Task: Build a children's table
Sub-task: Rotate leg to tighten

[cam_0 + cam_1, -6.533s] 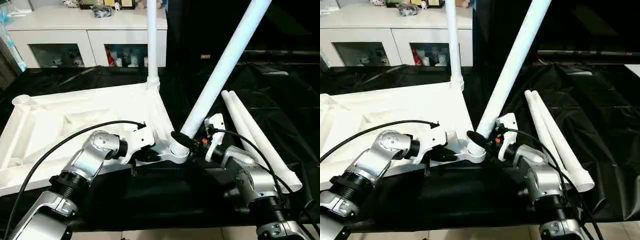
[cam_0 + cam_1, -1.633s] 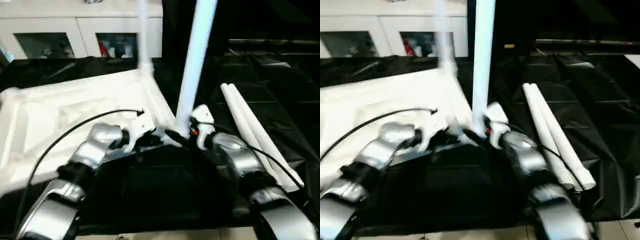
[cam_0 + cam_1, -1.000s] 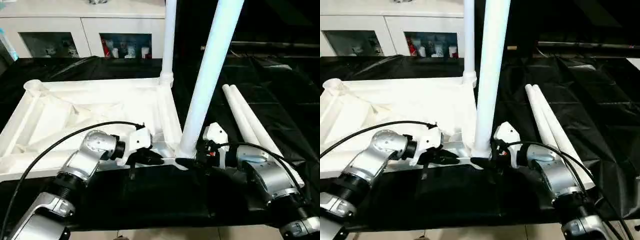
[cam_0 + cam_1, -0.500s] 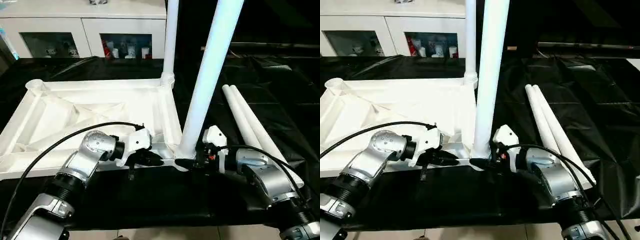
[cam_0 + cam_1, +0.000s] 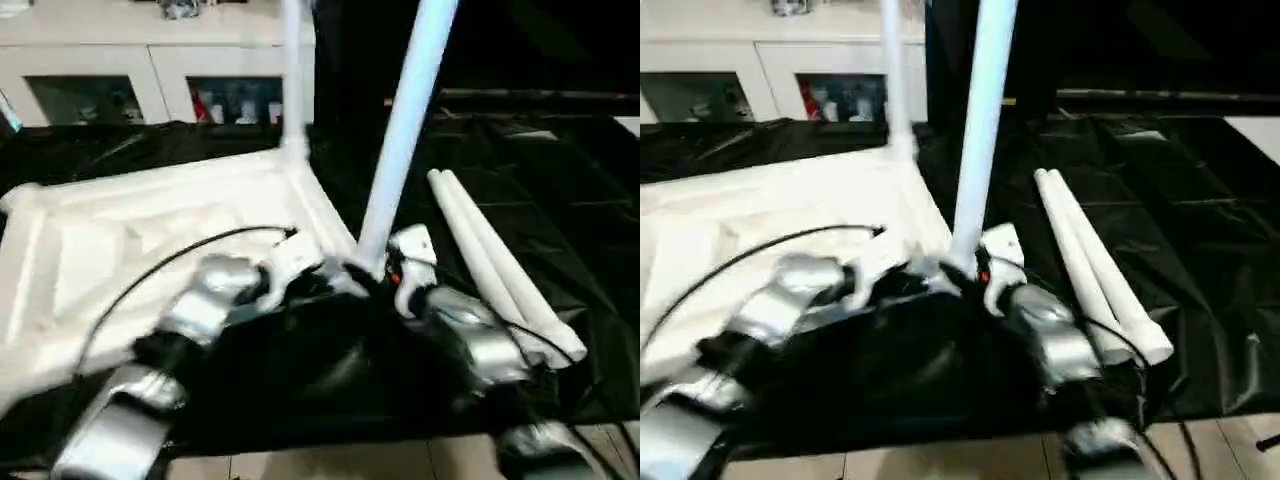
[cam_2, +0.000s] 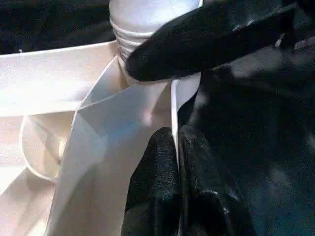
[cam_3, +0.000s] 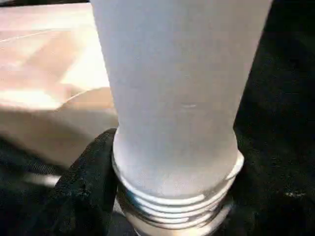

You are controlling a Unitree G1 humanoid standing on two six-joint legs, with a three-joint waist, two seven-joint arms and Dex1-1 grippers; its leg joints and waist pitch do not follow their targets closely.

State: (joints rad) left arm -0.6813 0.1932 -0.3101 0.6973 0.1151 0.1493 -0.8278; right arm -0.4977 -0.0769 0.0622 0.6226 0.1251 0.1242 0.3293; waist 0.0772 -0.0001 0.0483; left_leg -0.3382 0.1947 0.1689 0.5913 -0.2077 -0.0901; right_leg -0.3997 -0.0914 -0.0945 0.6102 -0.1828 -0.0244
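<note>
White children's table top lies upside down on the black-draped tabletop, one leg upright in its far corner. Left gripper is clenched on the thin rim wall near the near corner socket. Right gripper grasps the second leg at its threaded base, standing tilted in that socket. Two spare legs lie side by side to the right

One tabletop, four legs (two upright, two lying), one cabinet
</note>
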